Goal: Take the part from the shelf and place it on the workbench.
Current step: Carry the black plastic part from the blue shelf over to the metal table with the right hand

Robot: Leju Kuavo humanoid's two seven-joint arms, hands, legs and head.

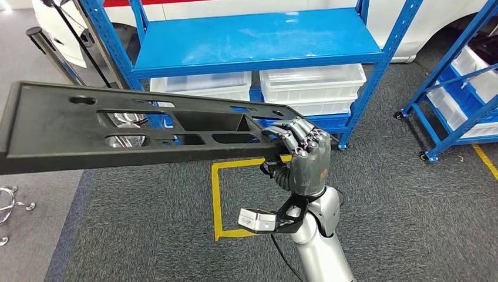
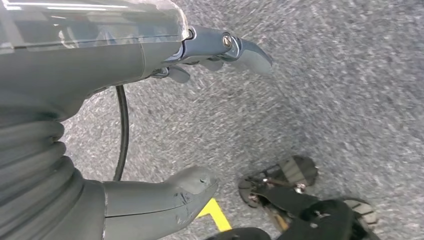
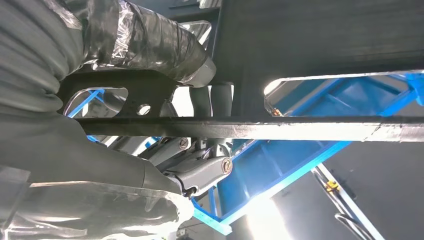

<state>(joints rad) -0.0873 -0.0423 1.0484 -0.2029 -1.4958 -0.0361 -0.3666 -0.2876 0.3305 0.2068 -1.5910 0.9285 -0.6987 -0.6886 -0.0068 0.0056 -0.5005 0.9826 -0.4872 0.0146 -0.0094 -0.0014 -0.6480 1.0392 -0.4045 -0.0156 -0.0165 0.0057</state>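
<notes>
right hand (image 1: 305, 154) grips the black part (image 1: 117, 126) by its end; left hand (image 2: 150, 100) hangs empty, fingers apart.

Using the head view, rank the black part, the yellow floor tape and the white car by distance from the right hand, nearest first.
From the right hand:
1. Black part, held in its fingers.
2. Yellow floor tape, on the carpet below.
3. White car, behind the blue shelf.

Head view high, looking down; wrist views close.
</notes>
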